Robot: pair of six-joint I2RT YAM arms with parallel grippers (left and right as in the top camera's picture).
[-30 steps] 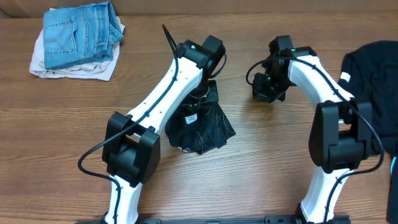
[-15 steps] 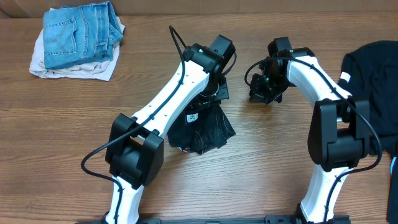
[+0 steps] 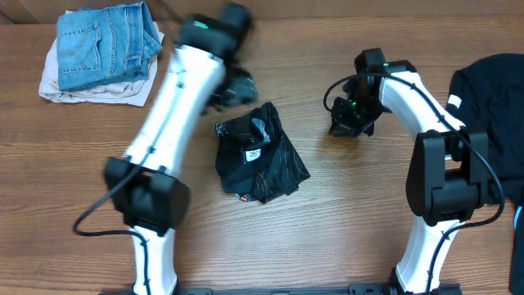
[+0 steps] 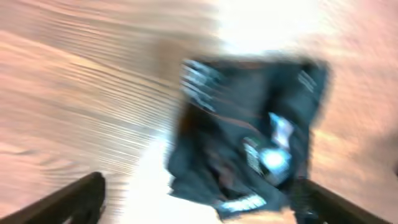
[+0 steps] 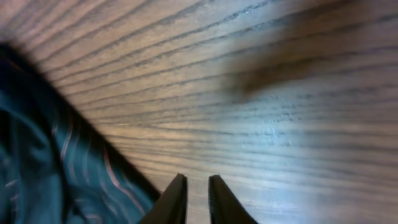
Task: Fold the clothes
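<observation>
A: Where's the jersey?
B: Bundled on the desk, between the two arms, nothing touching it.
A: Right fingers?
B: Just past it to the right, low over bare wood, barely parted, empty.
A: Left fingers?
B: Blurred, beyond the jersey, spread wide, empty. Jeans lie at the far left.
</observation>
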